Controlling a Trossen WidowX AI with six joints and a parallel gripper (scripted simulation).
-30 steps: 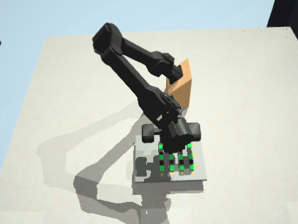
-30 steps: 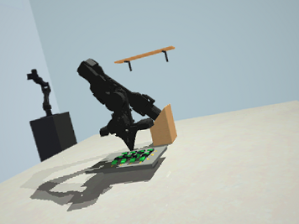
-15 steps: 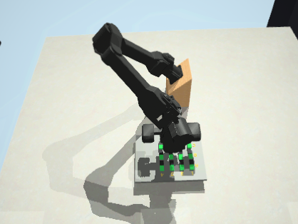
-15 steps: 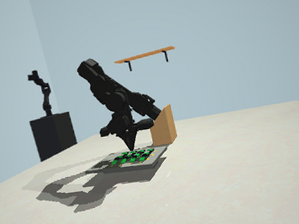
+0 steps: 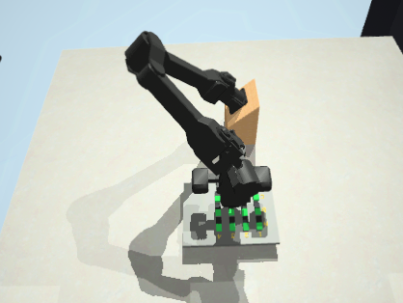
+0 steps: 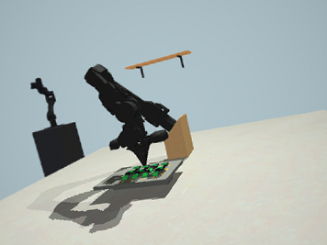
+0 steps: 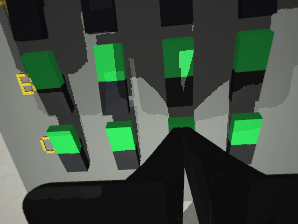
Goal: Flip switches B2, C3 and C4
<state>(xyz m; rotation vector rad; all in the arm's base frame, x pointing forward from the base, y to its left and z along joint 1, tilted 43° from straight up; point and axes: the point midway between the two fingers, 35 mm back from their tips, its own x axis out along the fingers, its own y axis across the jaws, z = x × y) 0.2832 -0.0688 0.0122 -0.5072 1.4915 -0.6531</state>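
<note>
The grey switch panel (image 5: 200,203) (image 6: 136,184) (image 7: 280,95) lies on the table, with green and dark rocker switches. My gripper (image 6: 144,164) (image 7: 181,135) is shut and empty, pointing down. In the wrist view its tips overlap switch C3 (image 7: 181,121), of which only the far green end shows; contact cannot be told. Switch C4 (image 7: 245,132) is right of the tips, its far half green and near half dark. Switch B2 (image 7: 108,62) is one row farther and left, also green on its far half. The hand hides part of the panel in the top view.
Neighbouring switches B3 (image 7: 172,57), B4 (image 7: 254,52) and C2 (image 7: 120,138) stand close around the tips. A wooden block (image 5: 248,123) (image 6: 179,143) stands behind the panel by the arm's base. A shelf (image 6: 158,60) and a second arm (image 6: 51,103) are in the background.
</note>
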